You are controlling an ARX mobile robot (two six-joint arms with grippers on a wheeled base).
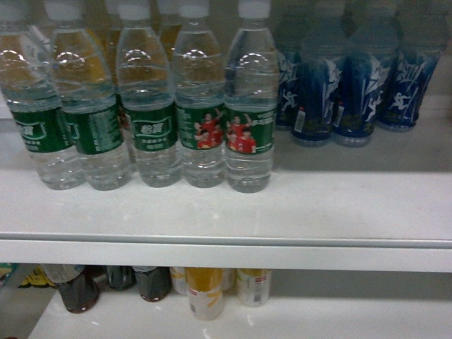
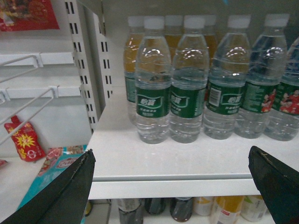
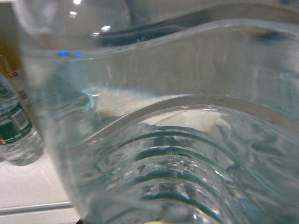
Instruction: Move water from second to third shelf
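1. Five water bottles (image 1: 251, 106) are standing upright in a front row on the white shelf (image 1: 339, 212). They are touching side by side, each with a white cap and a green label. The two on the right are showing people in red shirts.
2. Four blue-labelled bottles (image 1: 318, 99) are standing to the right of that row, further back.
3. On the shelf below, three dark bottles (image 1: 74, 289) are showing on the left, with a yellow bottle (image 1: 205, 293) and a paler one (image 1: 253, 286) beside them.
4. No arm is showing in the head view.
5. The left wrist view is showing the same row of five from the left. It is also showing amber drink bottles (image 2: 133, 51) behind them, which the head view barely reveals, and red packets (image 2: 25, 140) on a neighbouring rack.
6. The left claw (image 2: 171, 153) is hanging in front of the shelf edge. Its two dark fingers (image 2: 70, 186) are spread wide and holding nothing.
7. The right wrist view is nearly filled by one clear ribbed bottle of water (image 3: 177, 140), very close to the lens, with another green-labelled bottle (image 3: 14, 126) standing at its left.
8. The right claw's fingers are not showing, so I cannot tell whether it is gripping that bottle, nor which bottle of the row it is.
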